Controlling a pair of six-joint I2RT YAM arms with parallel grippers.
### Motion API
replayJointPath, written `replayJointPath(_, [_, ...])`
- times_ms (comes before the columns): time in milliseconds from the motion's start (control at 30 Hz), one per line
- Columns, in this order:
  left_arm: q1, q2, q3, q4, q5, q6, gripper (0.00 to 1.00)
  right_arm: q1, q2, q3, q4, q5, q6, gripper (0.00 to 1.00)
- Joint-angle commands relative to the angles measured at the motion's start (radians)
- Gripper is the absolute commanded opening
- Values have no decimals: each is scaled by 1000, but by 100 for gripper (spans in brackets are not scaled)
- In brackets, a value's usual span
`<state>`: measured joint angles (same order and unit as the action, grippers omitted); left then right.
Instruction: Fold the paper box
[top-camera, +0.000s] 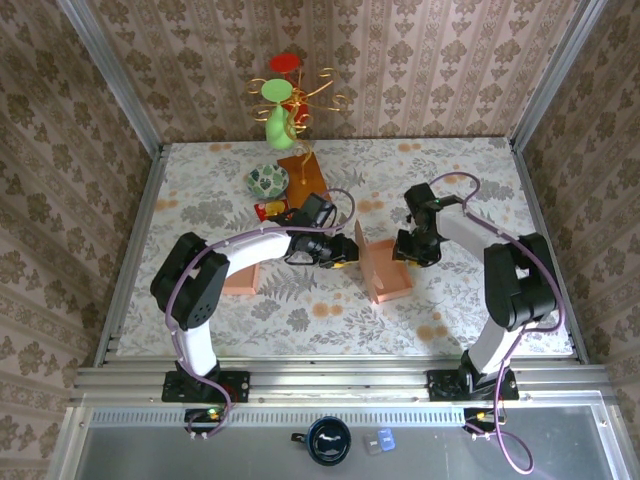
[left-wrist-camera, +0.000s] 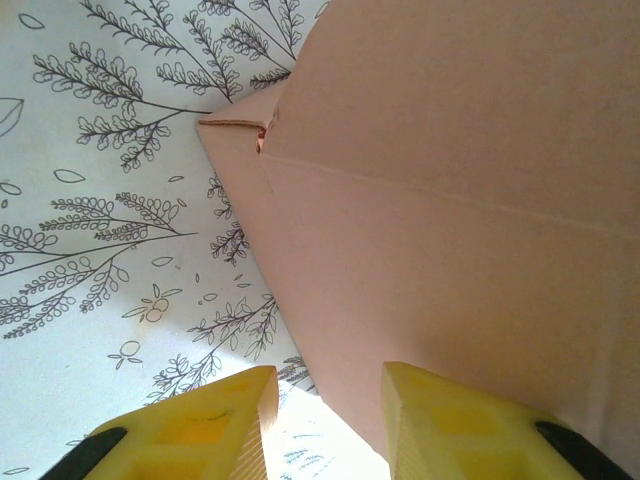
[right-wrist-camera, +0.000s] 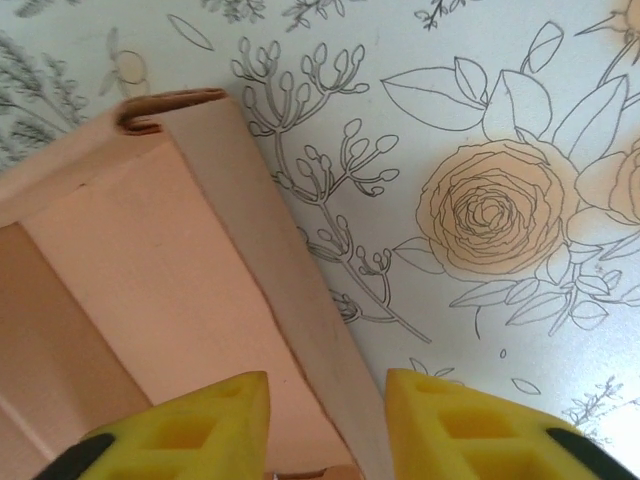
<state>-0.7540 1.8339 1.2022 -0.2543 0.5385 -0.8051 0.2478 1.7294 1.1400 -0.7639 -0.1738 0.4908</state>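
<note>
Pink paper box (top-camera: 388, 272) was only half-folded; left claw (left-wrist-camera: 327, 385) sat apart beside the raised lid, couldn't tell if right claw (right-wrist-camera: 328, 385) pinched its wall.

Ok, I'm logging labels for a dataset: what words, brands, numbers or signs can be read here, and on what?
No readable text in any view.
The paper box is plain, no print.
The red and yellow packet: any print too small to read.
The small blue and white item beside the dark cup: too small to read.
</note>
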Motion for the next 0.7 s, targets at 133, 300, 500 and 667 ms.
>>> replayJointPath(133, [-4, -5, 14, -22, 1, 9, 33, 21, 30, -9, 19, -3, 28, 24])
replayJointPath(300, [-1, -10, 21, -40, -10, 21, 33, 34, 18, -34, 44, 14, 77, 15])
replayJointPath(500, [32, -42, 17, -83, -37, 50, 34, 35, -41, -100, 78, 50, 175, 8])
replayJointPath(667, [74, -85, 5, -154, -91, 87, 34, 33, -111, -153, 84, 94, 304, 1])
